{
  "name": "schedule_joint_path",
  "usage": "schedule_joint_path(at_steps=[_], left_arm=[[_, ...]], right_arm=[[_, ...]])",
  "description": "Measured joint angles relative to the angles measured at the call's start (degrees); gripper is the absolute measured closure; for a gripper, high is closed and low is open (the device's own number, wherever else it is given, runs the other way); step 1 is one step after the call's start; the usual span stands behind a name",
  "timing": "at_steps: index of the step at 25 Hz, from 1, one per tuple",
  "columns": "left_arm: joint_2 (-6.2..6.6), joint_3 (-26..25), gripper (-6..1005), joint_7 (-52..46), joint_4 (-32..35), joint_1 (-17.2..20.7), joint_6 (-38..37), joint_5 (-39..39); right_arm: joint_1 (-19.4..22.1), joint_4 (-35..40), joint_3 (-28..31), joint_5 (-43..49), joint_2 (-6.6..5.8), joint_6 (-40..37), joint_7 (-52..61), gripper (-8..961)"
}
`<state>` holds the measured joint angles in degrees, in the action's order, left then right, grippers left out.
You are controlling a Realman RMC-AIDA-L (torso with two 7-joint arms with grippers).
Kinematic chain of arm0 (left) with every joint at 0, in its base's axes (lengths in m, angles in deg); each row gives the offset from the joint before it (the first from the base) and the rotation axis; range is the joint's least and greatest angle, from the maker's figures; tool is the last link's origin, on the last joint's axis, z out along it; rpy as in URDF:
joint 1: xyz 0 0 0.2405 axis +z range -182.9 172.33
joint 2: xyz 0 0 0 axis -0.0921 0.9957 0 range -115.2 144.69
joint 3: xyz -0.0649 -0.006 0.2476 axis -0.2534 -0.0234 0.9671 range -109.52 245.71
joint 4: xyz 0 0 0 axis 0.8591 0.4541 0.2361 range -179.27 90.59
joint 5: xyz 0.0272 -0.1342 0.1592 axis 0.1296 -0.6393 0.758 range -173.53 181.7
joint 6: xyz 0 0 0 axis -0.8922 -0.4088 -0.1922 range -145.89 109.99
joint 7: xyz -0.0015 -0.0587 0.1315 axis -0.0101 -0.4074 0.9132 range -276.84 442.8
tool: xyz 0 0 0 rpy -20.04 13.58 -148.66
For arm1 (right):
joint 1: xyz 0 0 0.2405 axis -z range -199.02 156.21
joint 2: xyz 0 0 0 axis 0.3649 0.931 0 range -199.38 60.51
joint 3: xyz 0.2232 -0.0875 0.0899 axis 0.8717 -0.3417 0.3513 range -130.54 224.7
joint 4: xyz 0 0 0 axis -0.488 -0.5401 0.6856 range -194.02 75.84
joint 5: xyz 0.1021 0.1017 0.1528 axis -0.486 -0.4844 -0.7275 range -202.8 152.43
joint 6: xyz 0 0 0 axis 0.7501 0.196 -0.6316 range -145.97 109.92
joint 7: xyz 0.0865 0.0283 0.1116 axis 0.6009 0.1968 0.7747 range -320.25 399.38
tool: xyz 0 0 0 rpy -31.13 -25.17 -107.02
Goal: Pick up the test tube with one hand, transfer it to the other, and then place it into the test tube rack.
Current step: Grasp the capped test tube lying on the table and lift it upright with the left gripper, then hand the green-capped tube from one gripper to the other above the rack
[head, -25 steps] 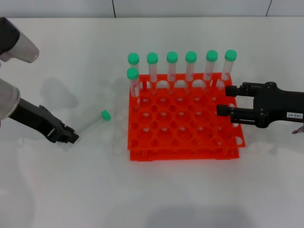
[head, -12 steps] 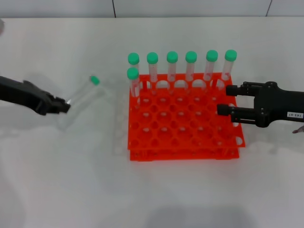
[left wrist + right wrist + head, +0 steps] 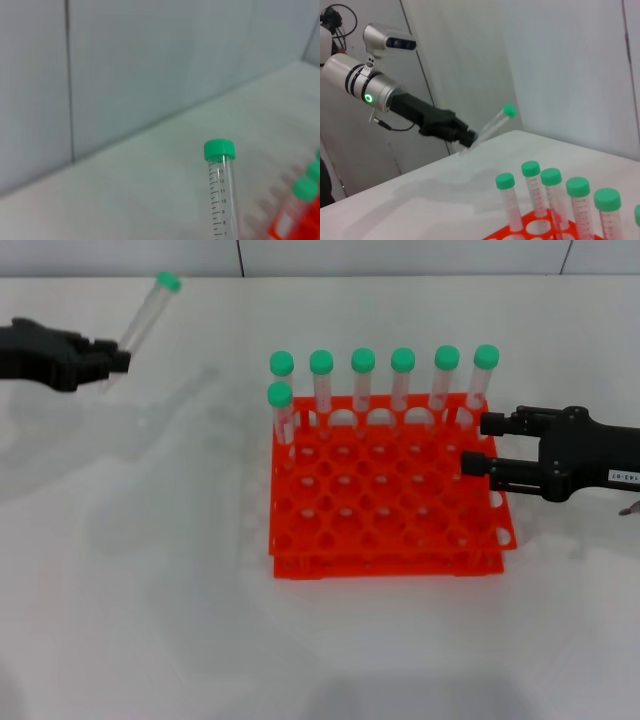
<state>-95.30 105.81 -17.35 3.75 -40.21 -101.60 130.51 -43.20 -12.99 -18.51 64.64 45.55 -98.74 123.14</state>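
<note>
Status: pickup done; handover and racking both outstanding, judging by how things lie.

Left gripper (image 3: 118,361): raised above the desk's far left corner, jaws pinching the lower end of the test tube (image 3: 146,311). The tube is clear of the desk (image 3: 150,590) and slants up and away from the jaws, green cap uppermost, toward the far edge. In the left wrist view the tube (image 3: 223,195) shows its printed graduations and cap only; the jaws themselves are out of shot. The right wrist view shows the same grip from across the desk: tube (image 3: 492,125) held at its base by the green-lit arm's gripper (image 3: 470,137).

Test tube rack (image 3: 385,490): orange, centre of the desk. Seven capped tubes (image 3: 402,380) stand along its far side, six in the far row and one in the next row at the left end. All other holes open.

Right gripper (image 3: 475,445): level over the rack's right edge, jaws spread, empty, pointing toward the rack's middle. Well apart from the held tube, with the rack between them.
</note>
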Motion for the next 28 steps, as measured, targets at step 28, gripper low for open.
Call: schedule_joint_path(at_steps=[28], left_arm=[[-6.23, 3.15, 809, 15.02, -11.83, -10.19, 1.17, -15.08]], right_arm=[[-0.54, 0.48, 2.30, -0.09, 0.06, -0.76, 0.03, 307]])
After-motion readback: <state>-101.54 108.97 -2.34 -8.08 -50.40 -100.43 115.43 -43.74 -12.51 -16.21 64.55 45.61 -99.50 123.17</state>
